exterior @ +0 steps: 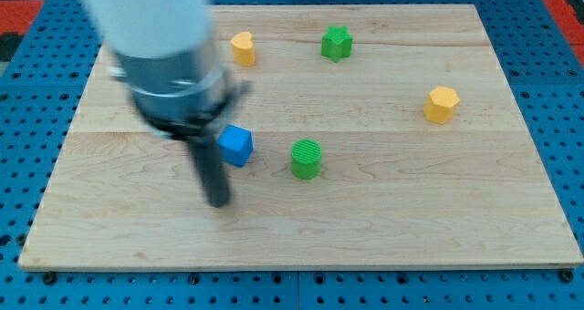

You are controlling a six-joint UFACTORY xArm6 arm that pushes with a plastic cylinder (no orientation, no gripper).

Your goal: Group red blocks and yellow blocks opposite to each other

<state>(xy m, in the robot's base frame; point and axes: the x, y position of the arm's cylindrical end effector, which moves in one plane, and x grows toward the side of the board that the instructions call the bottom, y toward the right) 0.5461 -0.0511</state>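
Note:
My tip (218, 201) rests on the wooden board (411, 210), below and a little left of a blue cube (236, 145). A yellow heart-shaped block (243, 47) sits near the view's top, left of centre. A yellow hexagonal block (441, 104) sits at the view's right. The arm's blurred body (169, 64) covers the board's left part. No red block shows; that area is hidden behind the arm.
A green star-shaped block (337, 43) sits near the view's top. A green cylinder (307, 159) stands just right of the blue cube. The board lies on a blue pegboard surface (566, 91).

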